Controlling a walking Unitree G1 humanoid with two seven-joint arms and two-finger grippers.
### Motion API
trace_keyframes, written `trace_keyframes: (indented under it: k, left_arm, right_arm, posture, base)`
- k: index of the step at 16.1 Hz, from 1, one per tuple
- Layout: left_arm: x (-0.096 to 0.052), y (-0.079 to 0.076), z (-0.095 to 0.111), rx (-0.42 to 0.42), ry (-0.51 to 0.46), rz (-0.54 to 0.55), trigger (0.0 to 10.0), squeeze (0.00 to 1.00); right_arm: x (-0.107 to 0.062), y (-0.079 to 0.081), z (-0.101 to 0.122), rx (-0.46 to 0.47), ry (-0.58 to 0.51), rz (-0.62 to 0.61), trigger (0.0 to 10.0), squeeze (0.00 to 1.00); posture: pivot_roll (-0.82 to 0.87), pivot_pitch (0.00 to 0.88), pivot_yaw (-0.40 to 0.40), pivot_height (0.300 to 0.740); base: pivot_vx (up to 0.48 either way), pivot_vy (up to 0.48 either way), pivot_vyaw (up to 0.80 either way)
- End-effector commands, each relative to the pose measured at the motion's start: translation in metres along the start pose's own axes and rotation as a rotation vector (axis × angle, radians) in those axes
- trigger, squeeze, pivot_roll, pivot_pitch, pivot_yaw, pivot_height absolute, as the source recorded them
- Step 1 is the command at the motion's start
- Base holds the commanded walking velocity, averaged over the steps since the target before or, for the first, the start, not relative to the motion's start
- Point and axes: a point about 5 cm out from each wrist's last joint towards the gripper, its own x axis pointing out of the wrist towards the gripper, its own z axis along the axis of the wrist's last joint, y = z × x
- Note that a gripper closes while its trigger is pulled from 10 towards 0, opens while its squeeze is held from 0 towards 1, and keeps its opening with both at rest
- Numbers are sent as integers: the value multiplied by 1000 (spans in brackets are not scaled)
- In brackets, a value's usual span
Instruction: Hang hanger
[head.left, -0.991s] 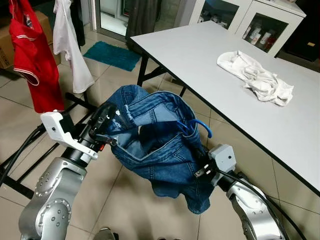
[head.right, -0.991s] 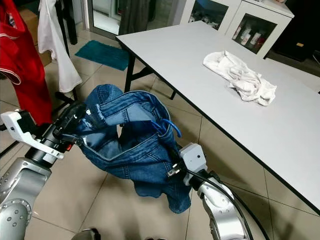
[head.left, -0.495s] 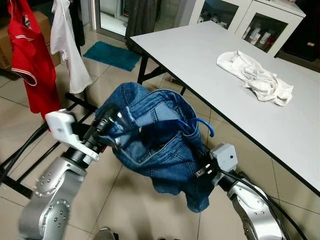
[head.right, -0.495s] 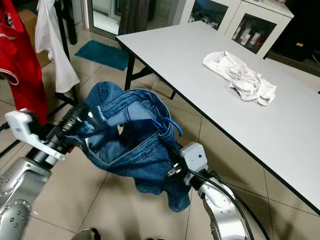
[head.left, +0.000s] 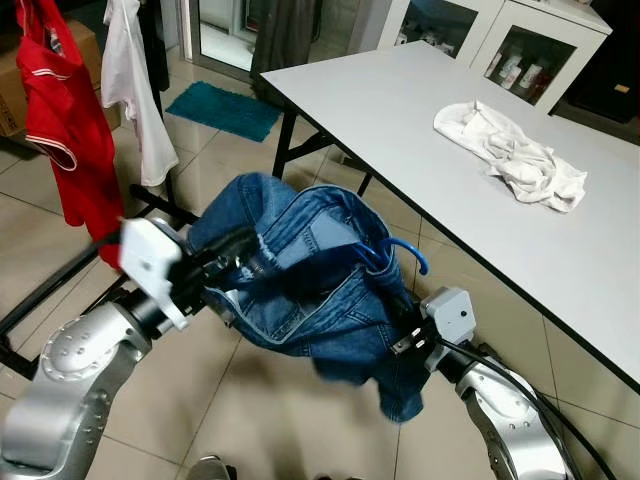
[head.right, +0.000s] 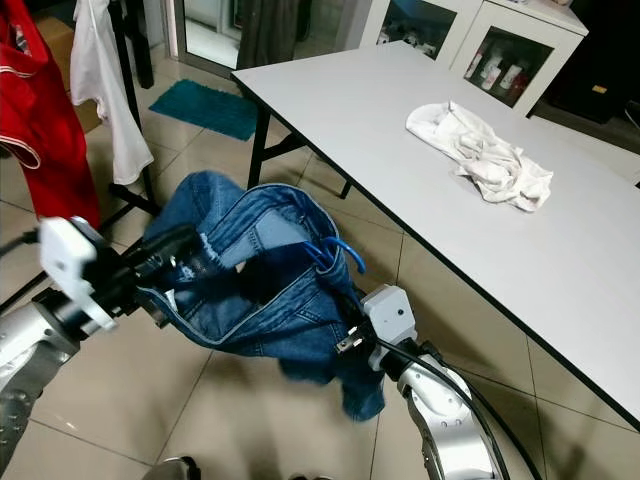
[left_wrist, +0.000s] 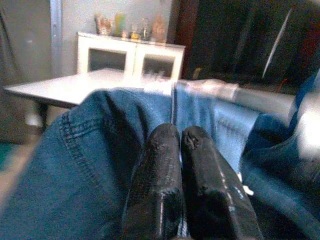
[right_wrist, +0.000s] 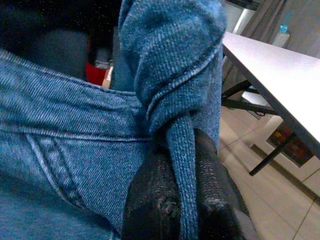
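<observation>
The blue hanger (head.left: 402, 250) pokes out of the jeans (head.left: 310, 290), which both arms hold up over the floor. The left claw (left_wrist: 182, 165) and right claw (right_wrist: 181, 200) each pinch the denim. The drying rack (head.left: 60, 290) is nearby, so hanging is not done.

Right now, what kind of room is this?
Probably a home laundry or utility area: garments hang on a drying rack, including a red shirt; a crumpled white cloth lies on a long white table; tiled floor.
</observation>
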Motion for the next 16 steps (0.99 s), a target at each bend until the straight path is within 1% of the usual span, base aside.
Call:
trace_keyframes:
  k: [1,2,3,4,6,10,12,13,14,16]
  left_arm:
    - [2,-10,14,-131,-110,-70,10000,1000]
    - [1,-13,16,-197,-155,-89,10000,1000]
    - [0,-19,17,-281,-207,-122,10000,1000]
    - [0,-23,15,-317,-219,-135,10000,1000]
    - [0,-25,15,-375,-219,-143,10000,1000]
    - [-3,-28,13,-422,-228,-120,10000,1000]
    - [-4,-30,14,-494,-273,-95,10000,1000]
    - [-6,-31,14,-583,-321,-65,10000,1000]
    - [-8,-32,13,-630,-344,-46,10000,1000]
    - [-9,-33,12,-667,-355,-35,10000,1000]
  right_arm:
    - [-4,-10,6,-9,-23,-32,0,0]
    - [-4,-10,6,-8,-23,-34,0,0]
    - [-5,-10,6,-8,-23,-37,0,0]
    - [-4,-10,6,-8,-24,-38,0,0]
    - [-3,-10,6,-7,-27,-37,0,0]
    - [-1,-10,6,-9,-29,-34,0,0]
    - [-1,-10,6,-8,-30,-32,0,0]
    - [-1,-10,6,-8,-30,-33,0,0]
    - [-1,-10,6,-7,-30,-33,0,0]
    - [-1,-9,6,-7,-30,-31,0,0]
  posture:
    - [122,147,-189,740]
    - [122,146,-188,740]
    - [122,143,-188,740]
    - [123,141,-189,740]
    - [125,138,-189,740]
    - [130,134,-190,740]
    - [131,132,-188,740]
    - [132,131,-187,740]
    - [133,133,-188,740]
    - [135,132,-189,740]
  base:
    - [0,0,0]
    - [0,0,0]
    - [0,0,0]
    - [0,0,0]
    - [0,0,0]
    - [0,0,0]
    - [0,0,0]
    - [0,0,0]
    - [0,0,0]
    - [0,0,0]
